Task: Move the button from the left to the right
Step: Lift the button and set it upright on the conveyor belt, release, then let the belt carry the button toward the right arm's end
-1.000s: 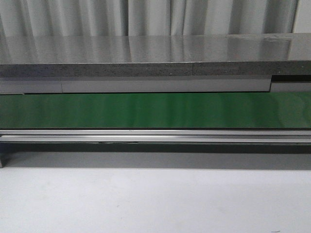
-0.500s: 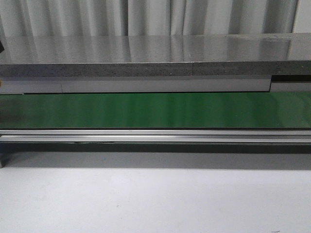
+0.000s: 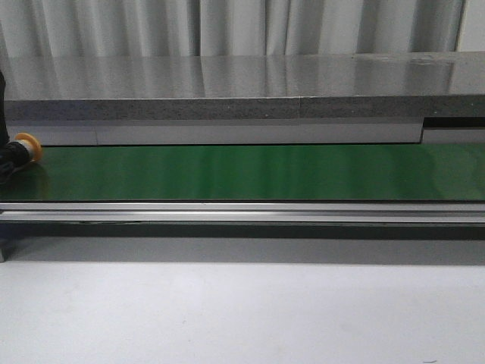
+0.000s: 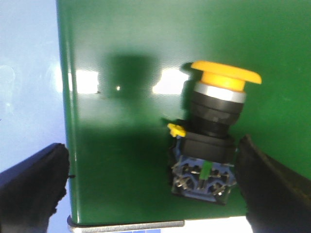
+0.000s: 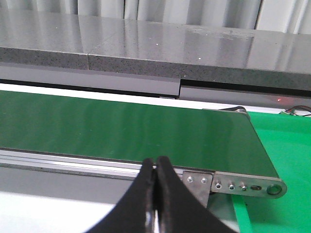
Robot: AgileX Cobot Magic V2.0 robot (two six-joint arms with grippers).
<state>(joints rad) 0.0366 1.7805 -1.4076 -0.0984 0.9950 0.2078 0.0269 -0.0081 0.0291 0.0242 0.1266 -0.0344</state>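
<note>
A long green conveyor belt (image 3: pixel 242 172) runs across the scene on a silver metal frame (image 3: pixel 242 212), with a pale worktop (image 3: pixel 242 311) in front of it. Behind the belt stands a polished grey stone counter (image 3: pixel 227 87), and behind that hang pale pleated curtains (image 3: pixel 227 26).

There is one button (image 4: pixel 210 136), lying on the belt at its left end; in the front view its orange-yellow cap (image 3: pixel 29 145) and part of its black body show at the frame's edge. Its black body carries blue, green and yellow marks.

Two grippers show. The left gripper (image 4: pixel 155 187) has its fingers (image 4: pixel 31 187) spread wide apart on either side of the button; one finger looks to be right against its body, the other well clear. The right gripper (image 5: pixel 156 167) hangs near the belt's right end with its fingers (image 5: pixel 143 194) pressed together, holding nothing.
</note>
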